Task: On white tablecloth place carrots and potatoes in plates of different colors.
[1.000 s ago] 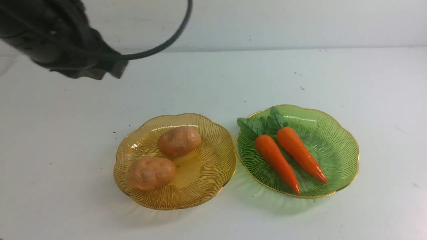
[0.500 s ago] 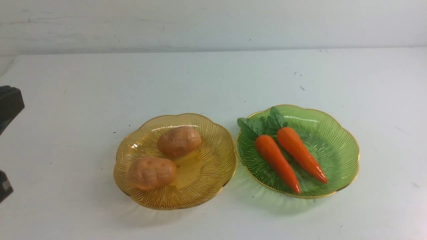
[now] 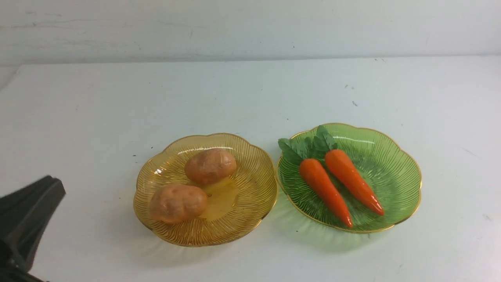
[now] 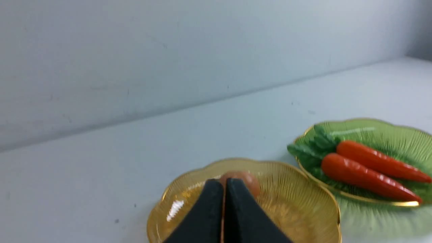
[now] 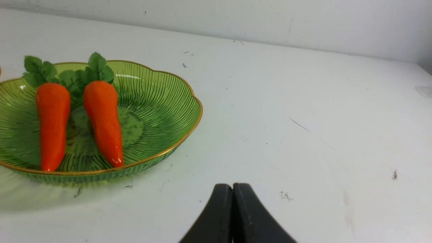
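Note:
Two potatoes (image 3: pixel 210 165) (image 3: pixel 178 203) lie in the amber-yellow plate (image 3: pixel 250 203) on the white tablecloth (image 3: pixel 250 90). Two carrots (image 3: pixel 325 192) (image 3: pixel 352 180) lie side by side in the green plate (image 3: pixel 395 172) to its right. My left gripper (image 3: pixel 51 186) is shut and empty at the lower left, apart from the amber plate; in the left wrist view (image 4: pixel 224 184) it hides part of one potato (image 4: pixel 248 179). My right gripper (image 5: pixel 233 189) is shut and empty over bare cloth beside the green plate (image 5: pixel 162 101); it is out of the front view.
A white wall (image 3: pixel 250 27) stands behind the table's far edge. Small dark specks (image 3: pixel 354 103) mark the cloth behind the green plate. The two plates nearly touch at their rims.
My left arm has swung from the upper left down to the lower left edge of the front view. The plates, potatoes and carrots have not moved.

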Controlling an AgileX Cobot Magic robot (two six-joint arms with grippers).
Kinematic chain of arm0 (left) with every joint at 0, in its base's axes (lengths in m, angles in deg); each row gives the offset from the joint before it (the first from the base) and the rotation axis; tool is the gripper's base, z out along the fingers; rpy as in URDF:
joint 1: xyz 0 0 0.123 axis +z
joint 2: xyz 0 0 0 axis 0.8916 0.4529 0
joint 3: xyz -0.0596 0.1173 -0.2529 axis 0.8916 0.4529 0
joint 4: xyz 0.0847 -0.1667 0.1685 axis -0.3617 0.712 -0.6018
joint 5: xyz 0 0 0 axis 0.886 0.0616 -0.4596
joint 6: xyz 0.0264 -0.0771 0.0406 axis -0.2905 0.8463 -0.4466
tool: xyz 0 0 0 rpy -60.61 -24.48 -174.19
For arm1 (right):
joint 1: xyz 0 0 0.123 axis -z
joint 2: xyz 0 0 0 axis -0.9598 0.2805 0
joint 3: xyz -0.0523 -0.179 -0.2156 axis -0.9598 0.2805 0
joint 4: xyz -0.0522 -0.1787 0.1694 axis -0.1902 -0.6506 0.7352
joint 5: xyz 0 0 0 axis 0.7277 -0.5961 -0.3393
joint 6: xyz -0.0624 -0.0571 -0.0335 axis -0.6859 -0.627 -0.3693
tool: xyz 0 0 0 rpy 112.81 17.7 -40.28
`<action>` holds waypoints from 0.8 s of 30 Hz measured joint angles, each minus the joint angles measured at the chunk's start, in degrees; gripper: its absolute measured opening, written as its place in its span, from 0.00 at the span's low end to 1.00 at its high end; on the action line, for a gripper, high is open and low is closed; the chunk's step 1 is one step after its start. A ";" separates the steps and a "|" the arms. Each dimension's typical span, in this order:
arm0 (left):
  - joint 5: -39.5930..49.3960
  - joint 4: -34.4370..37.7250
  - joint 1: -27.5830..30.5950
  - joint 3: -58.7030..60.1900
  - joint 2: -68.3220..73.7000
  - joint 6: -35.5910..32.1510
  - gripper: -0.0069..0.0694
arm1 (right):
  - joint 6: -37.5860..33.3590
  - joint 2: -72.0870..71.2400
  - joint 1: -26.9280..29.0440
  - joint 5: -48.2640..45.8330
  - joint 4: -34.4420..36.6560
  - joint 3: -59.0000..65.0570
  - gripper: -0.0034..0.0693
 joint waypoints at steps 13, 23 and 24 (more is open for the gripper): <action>7.23 3.44 18.96 16.48 -19.39 -5.79 0.09 | 0.00 0.00 0.00 -0.05 0.00 0.00 0.03; 10.59 3.56 21.60 19.26 -20.92 -2.45 0.09 | 0.00 0.00 0.00 -0.05 0.00 0.00 0.03; 10.80 3.56 21.60 19.26 -20.92 -2.71 0.09 | 0.00 0.00 0.00 -0.05 0.00 0.00 0.03</action>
